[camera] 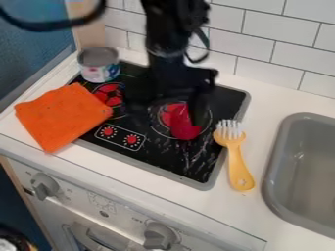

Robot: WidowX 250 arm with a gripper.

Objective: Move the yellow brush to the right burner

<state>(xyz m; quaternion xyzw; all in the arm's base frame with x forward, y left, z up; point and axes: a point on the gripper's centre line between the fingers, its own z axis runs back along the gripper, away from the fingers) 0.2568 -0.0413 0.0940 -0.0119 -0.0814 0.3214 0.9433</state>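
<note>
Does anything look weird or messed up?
Yes: the orange cloth lies crooked, partly on the stove, partly on the counter. Pale streaks on the stove near the yellow brush look odd too, maybe smears or reflections.

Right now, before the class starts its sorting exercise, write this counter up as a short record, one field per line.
brush: yellow brush, white bristles toward the wall, handle toward the counter's front
brush place: between stovetop and sink, head at the stovetop's right edge
right burner: red item over its front part
end effector: above the right burner area
cloth: orange cloth, partly over the stovetop's left side
can: metal can, at the stovetop's back left corner
task state: brush not on the right burner
</note>
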